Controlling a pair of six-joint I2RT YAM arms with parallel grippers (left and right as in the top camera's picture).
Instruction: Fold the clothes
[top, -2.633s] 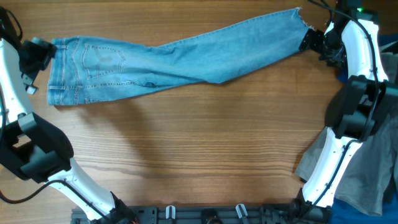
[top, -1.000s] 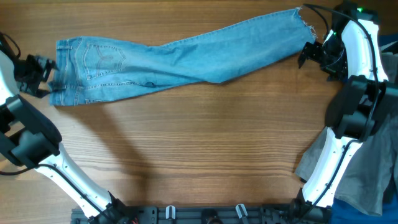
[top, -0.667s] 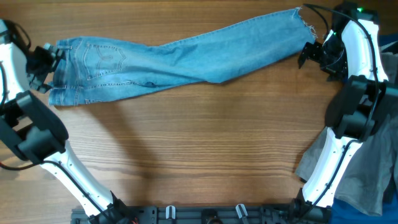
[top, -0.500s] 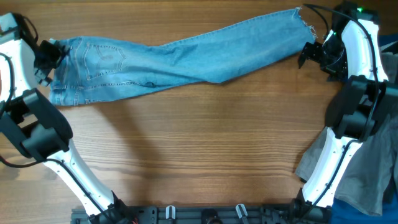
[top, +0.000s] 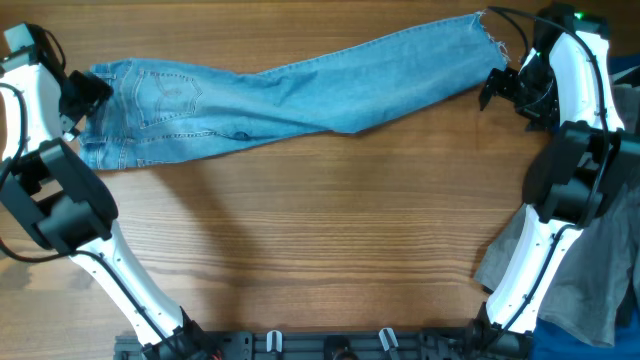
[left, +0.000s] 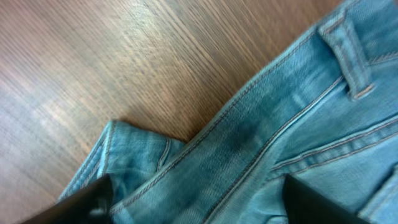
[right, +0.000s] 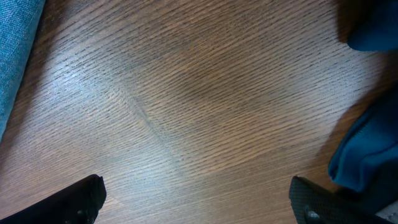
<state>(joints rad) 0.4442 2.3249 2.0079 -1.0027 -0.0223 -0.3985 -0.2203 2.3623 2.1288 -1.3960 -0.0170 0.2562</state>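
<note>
The grey garment (top: 590, 280) runs off the overhead view's right edge, partly hidden behind the right arm (top: 565, 185). In the right wrist view a dark blue garment (right: 364, 158) is cropped at the right edge, the jeans (right: 12, 37) reduced to a sliver at left.

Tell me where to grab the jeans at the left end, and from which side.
Grip the waistband of the jeans at its folded corner, coming down from above. The denim is rumpled there, and the left gripper hovers open over that thick stitched edge.
</note>
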